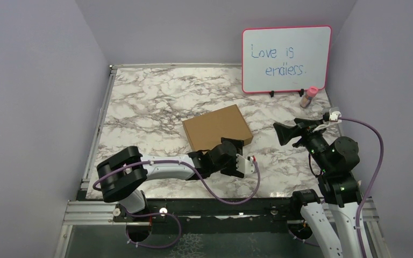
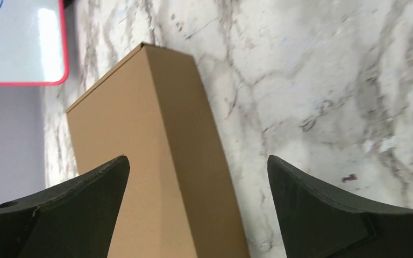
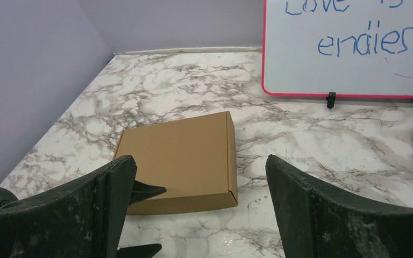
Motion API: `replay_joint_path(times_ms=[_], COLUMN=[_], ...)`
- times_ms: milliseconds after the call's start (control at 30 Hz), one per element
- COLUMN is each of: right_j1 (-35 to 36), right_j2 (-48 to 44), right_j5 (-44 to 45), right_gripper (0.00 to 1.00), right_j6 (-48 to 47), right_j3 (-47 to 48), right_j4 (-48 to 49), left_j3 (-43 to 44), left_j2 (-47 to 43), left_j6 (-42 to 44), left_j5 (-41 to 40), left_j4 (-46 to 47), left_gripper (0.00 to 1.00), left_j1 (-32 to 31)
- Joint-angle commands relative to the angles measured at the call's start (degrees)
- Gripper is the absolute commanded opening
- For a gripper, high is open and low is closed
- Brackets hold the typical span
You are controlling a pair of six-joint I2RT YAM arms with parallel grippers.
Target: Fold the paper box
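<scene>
The box (image 1: pixel 218 127) lies shut and flat near the middle of the counter (image 1: pixel 156 97), turned a little so that its long sides run from 8 toward 2 o'clock in the top view.

The left arm reaches low from its base at 7 o'clock, forearm almost level above the counter, wrist bent toward the box's 5 o'clock corner. The left gripper (image 2: pixel 198 158) is spread wide at that corner and holds nothing. In the right wrist view one fingertip lies over the box's near edge and the other is off it, above the counter.

The right arm is folded upright over its base at 4 o'clock, with the wrist raised. The right gripper (image 3: pixel 200 158) points toward 9 o'clock at the box from well apart, jaws wide and empty.

A whiteboard (image 1: pixel 286 59) stands at 1 o'clock, with a small bottle (image 1: pixel 309 97) just beside its right foot.
</scene>
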Motion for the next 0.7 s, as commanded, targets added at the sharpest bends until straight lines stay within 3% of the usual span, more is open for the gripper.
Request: replay_joint_path(times_ms=[0,267,500,667], right_j1=[-0.40,-0.37,-0.36,-0.37], right_j2=[-0.94,-1.55,-3.36,-5.38], right_j5=[2.64,4.97,7.75,10.24], right_gripper=[0.96,0.96,0.97,0.97], right_j6=[-0.64,-0.91,-1.30,-1.61], right_j3=[1.25,1.03,0.62,0.21], right_j4=[-1.34,-2.10,-3.26,-4.52], left_j3=[3.74,10.86,15.57,17.28], left_j2=[-1.20,-0.42,-1.23,-4.06], left_j6=[-8.46,-19.30,-32.05,-45.35], left_j5=[3.87,-1.05,-0.82,2.65], left_j4=[-4.85,-6.66,-8.47,-8.88], left_gripper=[0.99,0.99,0.99,0.99], left_j1=[-1.53,4.27,15.57,27.45])
